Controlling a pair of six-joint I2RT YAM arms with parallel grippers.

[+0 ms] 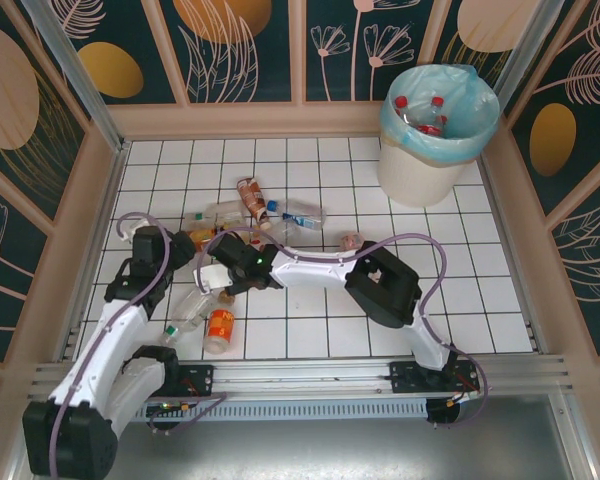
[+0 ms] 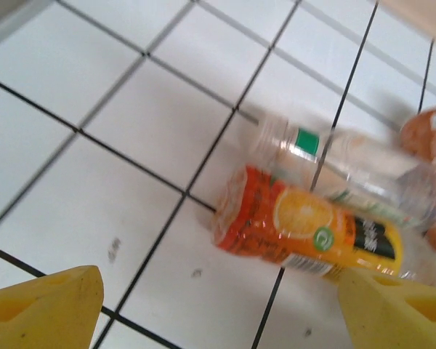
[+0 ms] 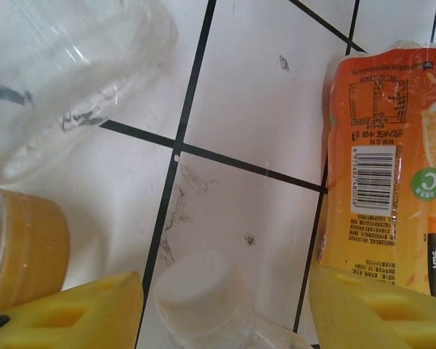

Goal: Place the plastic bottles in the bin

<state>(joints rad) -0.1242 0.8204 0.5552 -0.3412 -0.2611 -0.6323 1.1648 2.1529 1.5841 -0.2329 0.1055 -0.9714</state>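
**Operator:** Report task progress.

**Technician:** Partly complete, by my reading. The bin (image 1: 420, 170) stands at the far right corner of the counter (image 1: 500, 290). A few red-capped bottles (image 1: 427, 113) lie inside it. At least six loose bottles (image 1: 252, 198) are left on the tiles, clustered left of centre and well apart from the bin.

**Operator:** State of each end effector?

**Technician:** The left end effector (image 2: 218, 294) stands wide with nothing between its fingers. An orange-label bottle (image 2: 305, 233) lies on its side just ahead of it. The right end effector (image 3: 221, 305) is parted around a white-capped bottle (image 3: 203, 298), with a gap at each finger, so there is no grip yet.

**Operator:** Remaining work?

**Technician:** Most of it. Each loose bottle needs pickup, transfer and release into the bin.
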